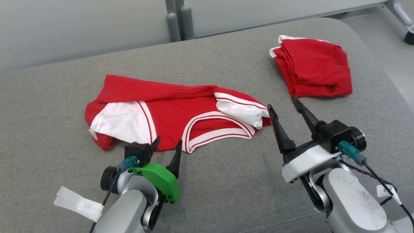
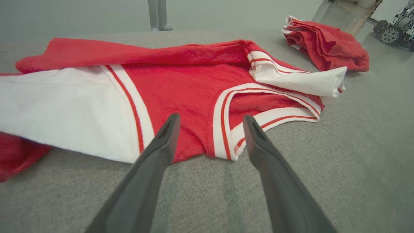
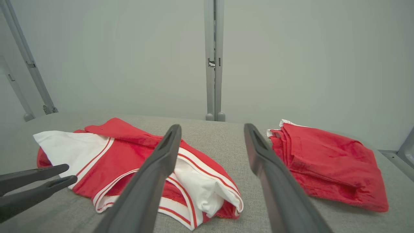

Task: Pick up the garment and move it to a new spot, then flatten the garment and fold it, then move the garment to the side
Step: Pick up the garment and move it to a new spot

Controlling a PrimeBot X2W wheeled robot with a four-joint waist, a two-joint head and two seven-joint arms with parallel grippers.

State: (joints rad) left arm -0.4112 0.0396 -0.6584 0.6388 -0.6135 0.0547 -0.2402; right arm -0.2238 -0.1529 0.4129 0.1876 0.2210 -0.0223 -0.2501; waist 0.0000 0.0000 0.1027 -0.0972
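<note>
- Red garment (image 1: 174,113) with white sleeves and white striped trim lies crumpled on the grey fabric surface (image 1: 226,181), middle to left of the head view.
- Its far edge is folded over toward the robot. The neck trim faces the near side. One white sleeve is bunched at its right end.
- Left gripper (image 1: 169,140) is spread wide with nothing between its fingers. The tips are at the garment's near edge, by the neck trim.
- In the left wrist view the fingers (image 2: 152,161) point at that near edge, low over the surface. Contact with the cloth is unclear.
- Right gripper (image 1: 281,102) is also spread wide and empty. It sits just right of the garment's bunched sleeve, tips raised and clear of the cloth.
- Folded red cloth (image 1: 313,68) with a bit of white trim lies at the far right of the surface, well apart from the garment. The right gripper is between the two.
- Green plastic part (image 1: 160,179) on the left wrist, white tape tag (image 1: 77,202) on the left arm.
- Pale wall and a grey post (image 3: 213,64) behind the surface.
</note>
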